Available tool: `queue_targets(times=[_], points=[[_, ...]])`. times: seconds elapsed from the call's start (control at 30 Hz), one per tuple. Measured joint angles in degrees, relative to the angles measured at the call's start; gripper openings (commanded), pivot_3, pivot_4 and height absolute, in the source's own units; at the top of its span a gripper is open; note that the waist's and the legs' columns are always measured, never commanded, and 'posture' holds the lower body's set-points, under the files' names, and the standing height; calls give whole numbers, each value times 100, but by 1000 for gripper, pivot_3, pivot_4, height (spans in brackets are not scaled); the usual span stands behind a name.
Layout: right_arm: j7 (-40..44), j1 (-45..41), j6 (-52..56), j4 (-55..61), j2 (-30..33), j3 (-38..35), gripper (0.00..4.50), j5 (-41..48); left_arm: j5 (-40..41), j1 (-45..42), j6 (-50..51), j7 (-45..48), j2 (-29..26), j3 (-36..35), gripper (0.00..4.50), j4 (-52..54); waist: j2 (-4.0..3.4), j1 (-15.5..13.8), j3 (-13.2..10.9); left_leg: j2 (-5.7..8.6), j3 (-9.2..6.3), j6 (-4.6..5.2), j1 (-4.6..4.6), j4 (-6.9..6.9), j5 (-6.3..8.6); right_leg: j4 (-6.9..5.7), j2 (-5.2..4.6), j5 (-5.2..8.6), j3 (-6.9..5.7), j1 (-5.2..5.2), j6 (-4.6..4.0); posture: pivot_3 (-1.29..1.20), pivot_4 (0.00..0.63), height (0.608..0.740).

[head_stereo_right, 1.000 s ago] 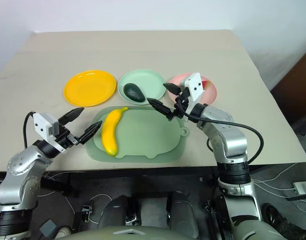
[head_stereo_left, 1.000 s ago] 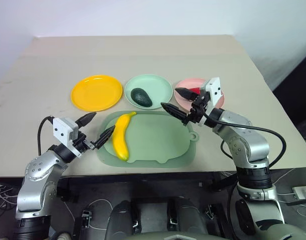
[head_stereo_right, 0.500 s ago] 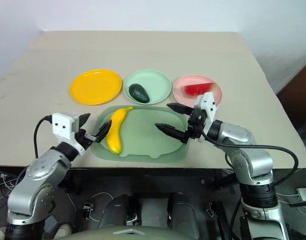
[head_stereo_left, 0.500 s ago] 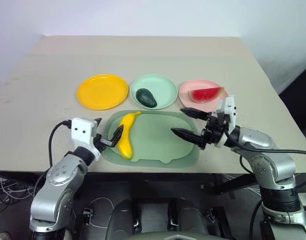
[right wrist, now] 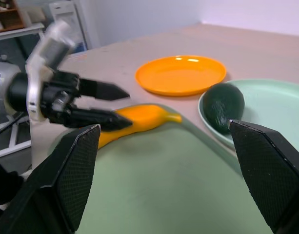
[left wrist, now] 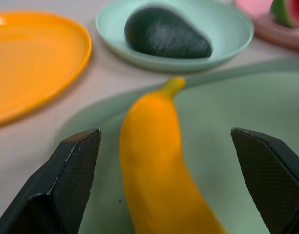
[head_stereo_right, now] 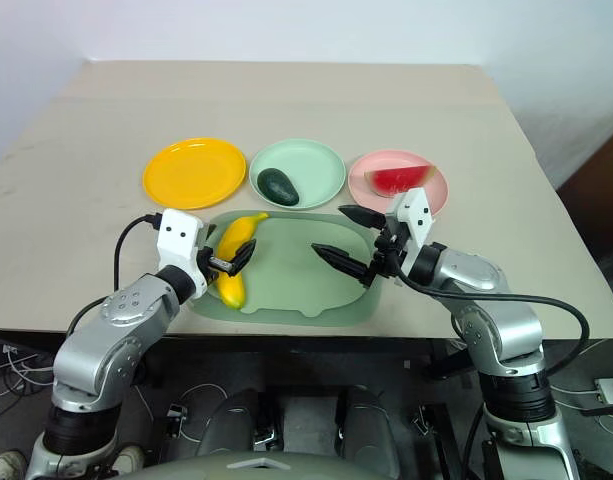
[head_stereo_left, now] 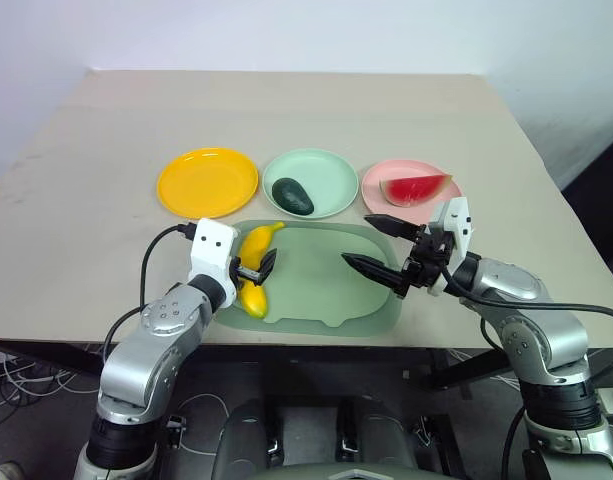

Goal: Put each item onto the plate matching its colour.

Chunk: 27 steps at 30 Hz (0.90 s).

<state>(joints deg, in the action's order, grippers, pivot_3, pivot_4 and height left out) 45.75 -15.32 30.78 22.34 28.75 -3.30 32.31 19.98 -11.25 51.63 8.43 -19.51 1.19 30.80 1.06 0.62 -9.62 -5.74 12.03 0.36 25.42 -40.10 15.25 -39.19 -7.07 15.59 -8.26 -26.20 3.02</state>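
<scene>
Left eye view, against the earlier frames: the left gripper (head_stereo_left: 252, 271) has come in from the near-left table edge toward the right and now sits over the banana (head_stereo_left: 252, 268), its two black fingers spread wide, one on each side of the fruit's middle, closed on nothing; whether a fingertip already touches the peel is hard to judge. The right gripper (head_stereo_left: 386, 250) has drawn back from beside the pink plate (head_stereo_left: 384, 198) to hover over the right part of the pale green mat (head_stereo_left: 321, 280), jaws likewise wide apart and empty. The banana lies on the left part of the mat, its long axis running near to far, its thin stem end pointing far and slightly right, toward the mint green plate (head_stereo_left: 331, 172). The avocado (head_stereo_left: 292, 196) rests on that plate's near-left part, long axis slanting from far-left to near-right. The watermelon wedge (head_stereo_left: 414, 188) lies on the pink plate, rind toward the near-left. The orange-yellow plate (head_stereo_left: 208, 183), leftmost of the row, holds nothing. No writing is legible anywhere.
</scene>
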Motion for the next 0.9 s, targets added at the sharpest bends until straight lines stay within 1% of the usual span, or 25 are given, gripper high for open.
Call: queue_targets(times=[0.07,0.17,0.27,0.47,0.5,0.63,0.7,0.77,0.9], points=[[-27,66,0,16,16,19,4458,-8,30,-162,329,-41,34,-13,4500,-69,0,-7,0,2,-1,0,0,-1,0,0,-1,0,0,3,0,0,150,695],[-44,86,0,16,83,29,4458,-26,-41,-372,564,-123,34,-12,4500,-189,1,0,0,2,-2,0,-2,-2,0,0,-1,0,0,5,0,0,150,695],[-87,84,-9,4,114,29,4500,-78,-73,-540,934,-139,26,-1,3899,-276,1,2,0,2,-2,0,-2,-1,-1,-1,0,0,0,3,1,0,150,695],[-139,39,-73,-68,116,50,4500,-222,-50,-799,1549,-113,50,18,2007,-85,1,5,1,2,-3,-1,-7,-1,-1,-1,0,0,0,10,1,0,150,695],[-139,29,-85,-98,116,53,4500,-233,-50,-802,1573,-103,46,17,1886,-69,1,8,1,2,-3,-2,-7,-1,-2,-1,1,0,0,10,1,0,150,695],[-140,-2,-112,-164,115,55,4500,-246,-23,-808,1502,22,52,-4,1873,-68,1,7,1,2,-2,-3,-5,-1,-2,-1,1,0,0,8,0,0,150,695],[-150,-92,-120,-237,106,79,4500,-264,212,-839,1410,240,274,-234,1873,-116,2,-5,0,2,-3,-3,-3,-4,-2,-1,0,0,-1,9,0,0,150,695],[-161,-157,-124,-252,83,137,4500,-279,364,-942,1179,428,379,-275,1873,-146,3,-15,0,2,-6,-2,-2,-5,-2,-1,0,0,-4,10,0,0,150,695],[-286,-345,-110,-268,-76,287,4500,-282,173,-1514,847,104,581,-421,1873,-673,3,2,0,3,-7,-3,-4,-5,-3,-4,1,-1,-4,11,1,0,150,695]])
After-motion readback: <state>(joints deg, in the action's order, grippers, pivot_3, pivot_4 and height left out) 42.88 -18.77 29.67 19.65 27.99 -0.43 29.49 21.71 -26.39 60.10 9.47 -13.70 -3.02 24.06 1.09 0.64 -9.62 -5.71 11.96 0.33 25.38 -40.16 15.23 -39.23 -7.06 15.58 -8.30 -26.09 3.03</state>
